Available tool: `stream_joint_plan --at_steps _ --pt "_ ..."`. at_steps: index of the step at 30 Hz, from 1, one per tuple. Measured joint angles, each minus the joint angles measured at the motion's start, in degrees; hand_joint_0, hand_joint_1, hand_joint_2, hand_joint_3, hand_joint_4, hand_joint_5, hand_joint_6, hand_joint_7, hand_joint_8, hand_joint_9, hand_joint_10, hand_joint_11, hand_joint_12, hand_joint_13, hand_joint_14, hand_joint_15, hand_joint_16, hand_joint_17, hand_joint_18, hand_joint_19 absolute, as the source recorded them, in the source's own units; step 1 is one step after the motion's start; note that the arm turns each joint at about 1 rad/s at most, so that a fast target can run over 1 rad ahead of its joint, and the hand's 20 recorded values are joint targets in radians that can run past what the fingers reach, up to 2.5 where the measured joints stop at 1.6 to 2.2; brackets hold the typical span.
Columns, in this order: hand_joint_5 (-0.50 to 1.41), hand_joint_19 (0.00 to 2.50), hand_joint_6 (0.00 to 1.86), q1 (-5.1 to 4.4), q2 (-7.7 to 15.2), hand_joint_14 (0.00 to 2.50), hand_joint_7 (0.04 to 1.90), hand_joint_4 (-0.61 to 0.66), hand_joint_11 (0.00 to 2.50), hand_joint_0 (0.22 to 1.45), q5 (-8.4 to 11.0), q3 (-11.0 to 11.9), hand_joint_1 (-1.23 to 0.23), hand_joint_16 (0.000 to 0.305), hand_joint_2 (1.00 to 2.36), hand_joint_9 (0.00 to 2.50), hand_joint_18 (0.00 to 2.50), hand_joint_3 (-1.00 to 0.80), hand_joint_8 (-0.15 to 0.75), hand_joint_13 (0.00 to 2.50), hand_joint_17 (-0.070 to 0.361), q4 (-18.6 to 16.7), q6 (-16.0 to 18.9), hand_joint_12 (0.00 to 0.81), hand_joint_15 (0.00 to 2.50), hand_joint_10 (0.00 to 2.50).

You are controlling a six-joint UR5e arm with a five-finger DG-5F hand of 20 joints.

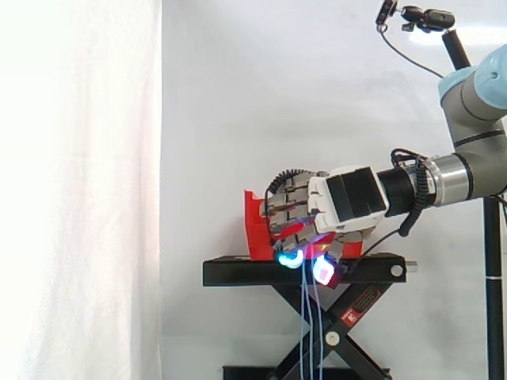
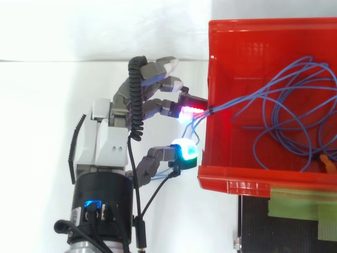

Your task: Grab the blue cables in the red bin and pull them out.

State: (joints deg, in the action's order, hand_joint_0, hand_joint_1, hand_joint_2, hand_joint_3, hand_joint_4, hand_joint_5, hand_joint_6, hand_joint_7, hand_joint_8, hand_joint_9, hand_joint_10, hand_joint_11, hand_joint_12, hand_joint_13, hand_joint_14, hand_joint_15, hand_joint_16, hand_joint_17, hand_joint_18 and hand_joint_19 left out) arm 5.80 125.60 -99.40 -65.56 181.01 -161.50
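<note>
Arm enters from the right edge of the side view, wrist about level. Black stand carries the red bin, which takes up the right half of the top view. Hand sits left of the bin, outside its wall. Its fingers are curled, with a few strands of the blue cables hanging between a finger and the thumb. Most of the coil lies loose on the bin floor.

Step in hand, as I judge it: close finger and thumb on the strands. Once the pinch is firm, pull away from the bin and a little upward, so the strands ride over the wall rather than saw against it and drag the bin along the stand. Loops look crossed, so snagging is likely. A slow pull is best.

Top view gives the coil inside the bin and where the strands cross the wall. Side view gives what hangs: loose lengths drop from the fingertips at lower centre, past the stand's edge.
</note>
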Motion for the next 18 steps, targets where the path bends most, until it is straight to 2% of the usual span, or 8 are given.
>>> stream_joint_plan --at_steps 2,3,4,5,8,12,18 --pt "0.80 0.61 0.29 0.00 0.0 0.02 0.74 0.04 0.93 0.68 0.00 0.0 -0.92 0.050 1.00 0.69 0.55 -1.00 0.276 0.56 0.113 0.0 0.0 0.384 0.56 0.02" --pt "0.83 0.61 0.11 0.00 0.0 0.02 0.80 0.05 0.93 0.68 0.00 0.0 -0.92 0.050 1.00 0.69 0.55 -1.00 0.277 0.56 0.113 0.0 0.0 0.384 0.56 0.02" --pt "0.84 0.61 0.01 0.00 0.0 0.02 0.82 0.05 0.93 0.68 0.00 0.0 -0.92 0.050 1.00 0.69 0.55 -1.00 0.276 0.56 0.113 0.0 0.0 0.385 0.56 0.02" --pt "0.84 0.61 0.00 0.00 0.0 0.02 0.81 0.06 0.94 0.68 0.00 0.0 -0.92 0.050 1.00 0.69 0.55 -1.00 0.277 0.56 0.113 0.0 0.0 0.385 0.56 0.02" --pt "0.83 0.61 0.00 -0.04 0.0 0.02 0.78 0.05 0.94 0.68 0.00 0.0 -0.91 0.050 1.00 0.69 0.55 -1.00 0.276 0.56 0.113 0.0 0.0 0.385 0.55 0.02" --pt "0.86 0.61 0.01 -0.05 0.0 0.02 0.83 0.04 0.94 0.68 0.00 0.0 -0.91 0.050 1.00 0.70 0.55 -1.00 0.276 0.56 0.113 0.0 0.0 0.384 0.56 0.02" --pt "0.85 0.61 0.32 -0.02 0.0 0.02 0.76 0.04 0.96 0.69 0.00 0.0 -0.89 0.049 1.00 0.74 0.56 -1.00 0.279 0.58 0.111 0.2 0.0 0.382 0.56 0.02"
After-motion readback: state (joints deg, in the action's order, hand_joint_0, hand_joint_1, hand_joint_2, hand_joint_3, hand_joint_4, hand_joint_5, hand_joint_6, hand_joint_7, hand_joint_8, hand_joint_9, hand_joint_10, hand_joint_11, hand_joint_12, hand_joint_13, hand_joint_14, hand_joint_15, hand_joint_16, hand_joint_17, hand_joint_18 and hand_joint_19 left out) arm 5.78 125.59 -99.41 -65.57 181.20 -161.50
